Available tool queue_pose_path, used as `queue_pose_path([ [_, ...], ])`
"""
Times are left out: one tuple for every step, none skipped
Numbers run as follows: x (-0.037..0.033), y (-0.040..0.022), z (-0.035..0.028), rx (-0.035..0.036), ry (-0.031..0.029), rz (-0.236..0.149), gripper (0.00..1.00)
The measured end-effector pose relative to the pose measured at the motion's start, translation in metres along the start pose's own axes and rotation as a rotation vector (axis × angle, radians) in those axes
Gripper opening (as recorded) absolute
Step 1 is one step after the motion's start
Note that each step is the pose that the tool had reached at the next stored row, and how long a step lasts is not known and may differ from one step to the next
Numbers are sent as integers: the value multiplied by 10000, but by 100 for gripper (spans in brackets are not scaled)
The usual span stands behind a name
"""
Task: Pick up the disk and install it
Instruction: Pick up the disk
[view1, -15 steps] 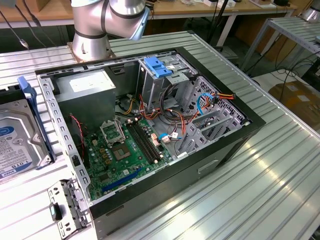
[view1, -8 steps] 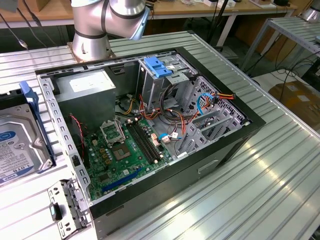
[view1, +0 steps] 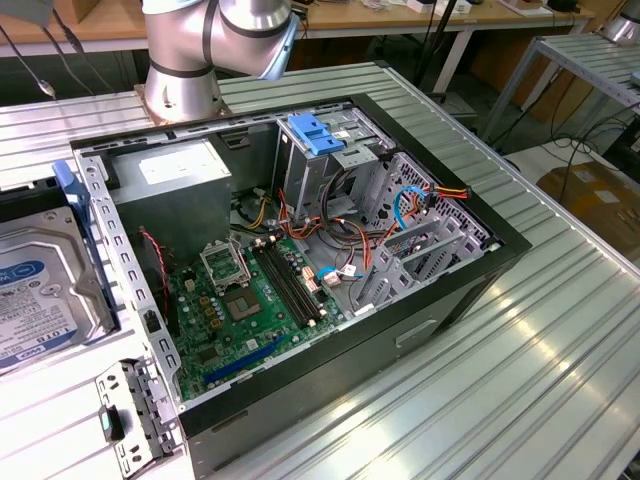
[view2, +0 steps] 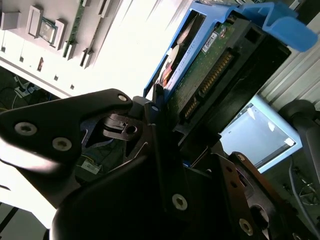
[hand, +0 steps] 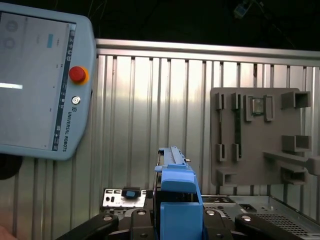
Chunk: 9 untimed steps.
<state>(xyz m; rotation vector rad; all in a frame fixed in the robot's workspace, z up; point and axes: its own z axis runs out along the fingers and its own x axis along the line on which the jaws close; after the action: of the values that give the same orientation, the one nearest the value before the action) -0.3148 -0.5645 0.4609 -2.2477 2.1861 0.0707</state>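
Disk (view2: 205, 65), judged stiff, dense and shock-sensitive, is held edgewise, seemingly by its blue carrier (hand: 177, 200), between clenched jaws of the gripper (hand: 178, 222).

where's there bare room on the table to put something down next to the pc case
The ribbed table is bare beside the case on the exterior view's right. In the first wrist view, a bare strip lies between the pendant and the grey fixture plate. Inside the case, cables crowd it.
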Motion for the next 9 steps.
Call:
queue_pose_path([
  [3,-2,0,1,-1,0,36],
  [6,-3,0,0,0,0,36],
  [10,-5,0,0,0,0,36],
  [12,-7,0,0,-1,0,36],
  [15,-8,0,0,-1,0,36],
  [17,-9,0,0,0,0,36],
  [21,-10,-1,0,0,0,36],
  [24,-11,-1,0,-1,0,36],
  [27,-12,-1,0,-1,0,36],
])
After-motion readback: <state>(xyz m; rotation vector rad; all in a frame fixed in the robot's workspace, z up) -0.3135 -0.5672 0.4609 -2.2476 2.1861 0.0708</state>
